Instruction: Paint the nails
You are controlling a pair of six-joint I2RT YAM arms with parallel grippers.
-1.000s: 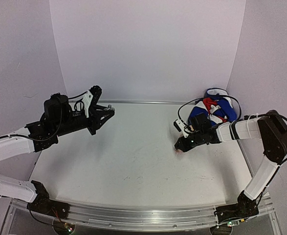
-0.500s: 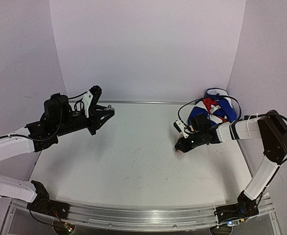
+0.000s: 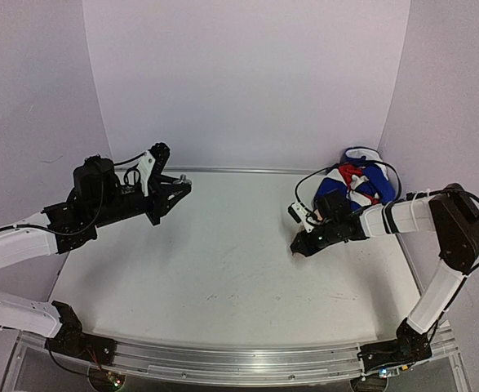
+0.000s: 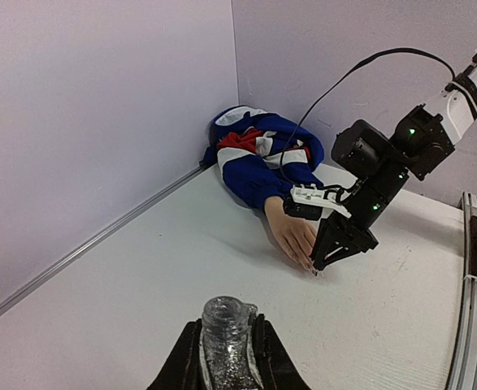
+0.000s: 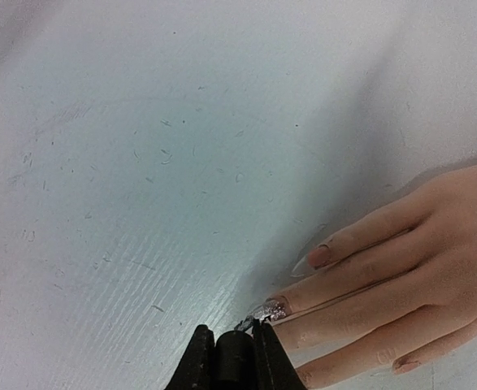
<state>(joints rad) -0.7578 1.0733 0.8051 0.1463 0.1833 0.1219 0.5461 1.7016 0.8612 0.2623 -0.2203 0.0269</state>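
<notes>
Your right gripper is clamped on a dark brush handle. The nails of the mannequin hand, lying far right on the table, sit just beyond its tip. Your left gripper, at far left, is clamped on a glittery bottle.

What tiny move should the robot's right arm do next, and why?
Probably draw the brush, pinched in the right end effector, a little way along the glittery nail: its tip sits right at that nail. The nail beside it looks unpainted.
</notes>
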